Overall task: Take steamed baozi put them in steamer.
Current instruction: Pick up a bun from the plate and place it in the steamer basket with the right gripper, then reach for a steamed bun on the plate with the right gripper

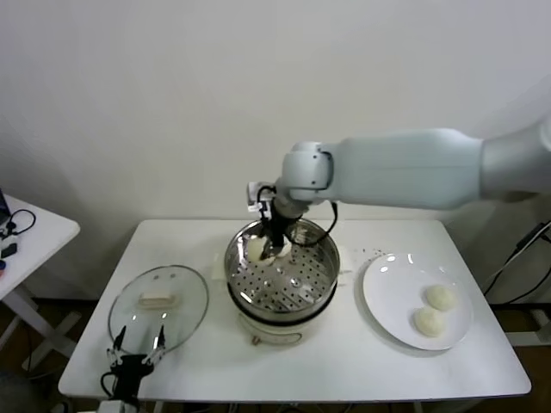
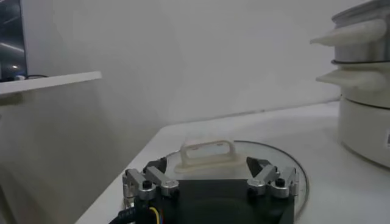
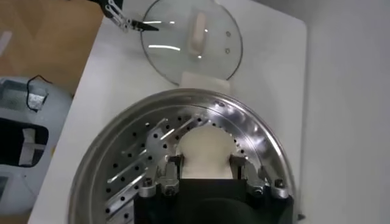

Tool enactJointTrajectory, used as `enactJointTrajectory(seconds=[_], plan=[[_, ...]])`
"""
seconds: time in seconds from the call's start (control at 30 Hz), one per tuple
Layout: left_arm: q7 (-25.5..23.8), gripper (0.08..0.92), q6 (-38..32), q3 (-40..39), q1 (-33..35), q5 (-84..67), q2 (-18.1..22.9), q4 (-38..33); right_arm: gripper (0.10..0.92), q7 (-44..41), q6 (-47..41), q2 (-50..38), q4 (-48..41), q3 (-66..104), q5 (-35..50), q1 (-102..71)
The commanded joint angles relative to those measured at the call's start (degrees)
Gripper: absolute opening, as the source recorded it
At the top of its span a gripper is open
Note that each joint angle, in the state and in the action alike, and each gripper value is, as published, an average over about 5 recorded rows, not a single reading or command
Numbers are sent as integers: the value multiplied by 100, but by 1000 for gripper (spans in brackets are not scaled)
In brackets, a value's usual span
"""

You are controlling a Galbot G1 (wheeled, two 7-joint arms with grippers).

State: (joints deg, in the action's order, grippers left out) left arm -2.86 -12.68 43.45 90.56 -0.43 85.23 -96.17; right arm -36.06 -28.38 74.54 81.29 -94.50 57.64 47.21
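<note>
The steamer (image 1: 320,274) is a shiny perforated basket on a cream base at the middle of the table; the left wrist view shows it (image 2: 364,91) from the side. My right gripper (image 1: 274,248) reaches down into it from the back. Its fingers (image 3: 173,165) sit against both sides of one off-white baozi (image 3: 206,149), which is still held above the perforated floor (image 3: 131,161) in the left part of the basket. In the head view this baozi (image 1: 257,249) shows just left of the fingers. Two more baozi (image 1: 441,297) (image 1: 428,322) lie on the white plate (image 1: 387,288) at the right.
The round glass lid (image 1: 159,308) with its cream handle (image 2: 208,153) lies flat left of the steamer. My left gripper (image 1: 138,337) is parked open at the table's front-left edge, just short of the lid. A small side table (image 1: 34,232) stands at the far left.
</note>
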Motion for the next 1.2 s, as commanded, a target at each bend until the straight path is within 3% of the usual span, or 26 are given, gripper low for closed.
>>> enactJointTrajectory(seconds=[0.03, 0.33, 0.57, 0.67, 0.9, 1.2], plan=[[-3, 823, -18, 4, -7, -11, -11, 47, 555, 96, -31, 556, -705, 25, -392, -797], [-5, 823, -15, 15, -37, -18, -16, 78, 590, 69, 5, 598, -757, 24, -513, -913], [-8, 823, 0, 20, -51, -11, -11, 80, 766, -124, 211, 287, -465, 11, -581, -426], [-9, 823, 10, 20, -52, 1, -2, 64, 812, -422, 412, -138, -154, -153, -494, 94], [-4, 823, -7, 19, -91, 16, 1, 127, 823, -1538, 1214, -1744, 689, -1303, -741, 1707], [3, 823, 4, 5, -123, 21, 40, 163, 823, -2238, 2224, -3524, 928, -2915, -2458, 2357]])
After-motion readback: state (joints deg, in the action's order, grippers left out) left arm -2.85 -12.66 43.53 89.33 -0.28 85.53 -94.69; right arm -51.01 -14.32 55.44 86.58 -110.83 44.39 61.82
